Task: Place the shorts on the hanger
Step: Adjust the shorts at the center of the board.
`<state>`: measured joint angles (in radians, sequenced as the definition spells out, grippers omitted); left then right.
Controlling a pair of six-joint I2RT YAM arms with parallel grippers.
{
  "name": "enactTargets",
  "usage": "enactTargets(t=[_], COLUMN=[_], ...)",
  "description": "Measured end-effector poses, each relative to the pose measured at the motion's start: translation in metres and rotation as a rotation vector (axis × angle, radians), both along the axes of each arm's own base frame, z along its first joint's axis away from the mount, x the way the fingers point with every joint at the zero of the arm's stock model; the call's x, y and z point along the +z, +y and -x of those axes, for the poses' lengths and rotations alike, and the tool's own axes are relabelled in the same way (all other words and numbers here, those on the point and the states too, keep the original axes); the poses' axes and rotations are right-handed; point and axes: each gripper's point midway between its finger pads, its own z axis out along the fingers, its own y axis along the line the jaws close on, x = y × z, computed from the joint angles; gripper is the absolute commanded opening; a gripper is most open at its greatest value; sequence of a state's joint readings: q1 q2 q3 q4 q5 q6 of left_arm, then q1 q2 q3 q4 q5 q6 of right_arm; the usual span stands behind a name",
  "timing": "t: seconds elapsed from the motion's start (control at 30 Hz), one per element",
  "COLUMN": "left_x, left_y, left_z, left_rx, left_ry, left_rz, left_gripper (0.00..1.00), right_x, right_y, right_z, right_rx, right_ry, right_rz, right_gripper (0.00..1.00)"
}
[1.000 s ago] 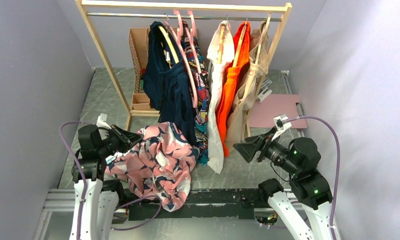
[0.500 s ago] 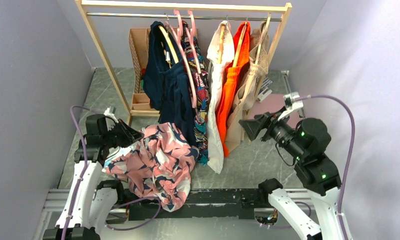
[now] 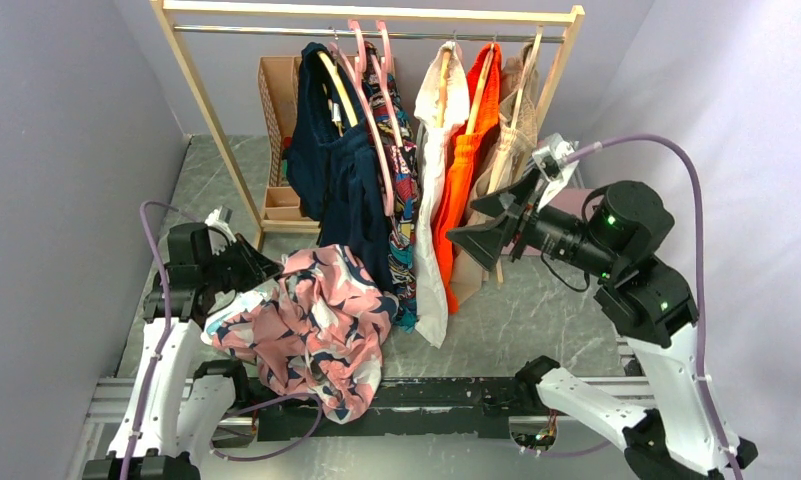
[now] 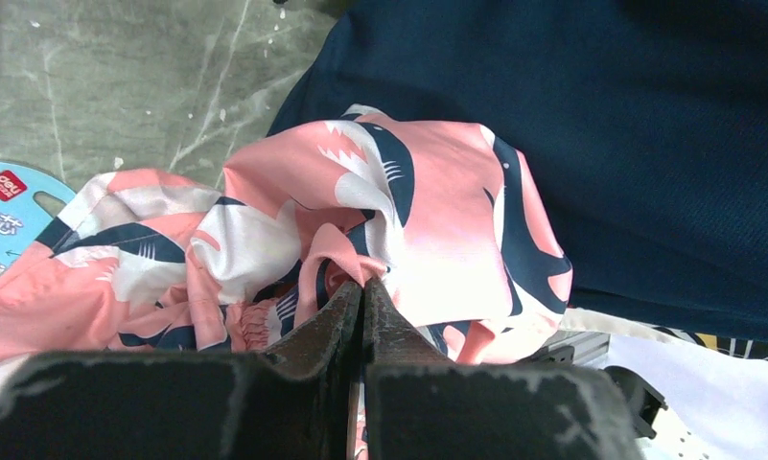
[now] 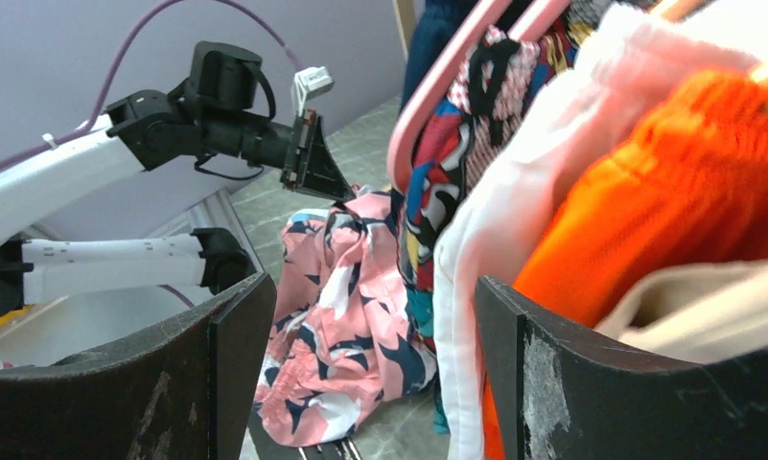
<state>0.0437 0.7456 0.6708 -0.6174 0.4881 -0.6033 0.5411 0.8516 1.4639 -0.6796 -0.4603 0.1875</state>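
The pink shorts [image 3: 316, 320] with navy and white print hang bunched from my left gripper [image 3: 261, 272] at the near left, trailing over the front rail. In the left wrist view the left gripper [image 4: 362, 287] is shut on a fold of the shorts [image 4: 437, 220]. The pale-pink hanger [image 3: 376, 130] hangs on the rack rod between the navy and the multicolour garments; it also shows in the right wrist view [image 5: 437, 86]. My right gripper [image 3: 471, 235] is open and empty, raised beside the orange and beige garments, facing left toward the shorts [image 5: 346, 316].
A wooden rack [image 3: 216, 120] holds a navy garment [image 3: 346, 190], a multicolour one [image 3: 406, 190], a white one [image 3: 436, 200], an orange one [image 3: 466, 170] and a beige one. A cardboard box [image 3: 276, 100] stands behind. A blue packet [image 4: 6, 211] lies on the floor.
My right arm has risen and swung back and left, up to the hanging clothes. My left gripper has shifted slightly back, still holding the shorts.
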Motion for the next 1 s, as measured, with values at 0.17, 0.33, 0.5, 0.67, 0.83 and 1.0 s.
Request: enactTargets(t=[0.17, 0.33, 0.5, 0.67, 0.83, 1.0], left_x=[0.004, 0.004, 0.007, 0.013, 0.021, 0.024], left_y=[0.004, 0.007, 0.008, 0.011, 0.013, 0.015], left_z=[-0.001, -0.001, -0.002, -0.002, 0.000, 0.005], left_rx=[0.007, 0.020, 0.027, 0.035, 0.038, 0.049], left_ry=[-0.003, 0.001, 0.004, -0.002, -0.016, -0.022], left_rz=[-0.027, -0.041, -0.048, -0.061, -0.081, -0.094], left_gripper=[0.07, 0.07, 0.07, 0.07, 0.07, 0.07], right_x=[0.024, 0.038, 0.035, 0.009, -0.059, -0.151], right_y=[0.024, 0.053, 0.100, 0.167, 0.187, 0.155], right_z=[-0.007, -0.018, -0.003, 0.077, 0.129, 0.116], right_rx=[0.069, 0.126, 0.217, 0.361, 0.359, 0.169], right_ry=[-0.022, -0.027, -0.022, -0.040, -0.041, 0.051], right_rz=[0.006, 0.012, 0.025, 0.084, 0.200, 0.304], right_gripper=[0.81, 0.82, 0.84, 0.86, 0.85, 0.81])
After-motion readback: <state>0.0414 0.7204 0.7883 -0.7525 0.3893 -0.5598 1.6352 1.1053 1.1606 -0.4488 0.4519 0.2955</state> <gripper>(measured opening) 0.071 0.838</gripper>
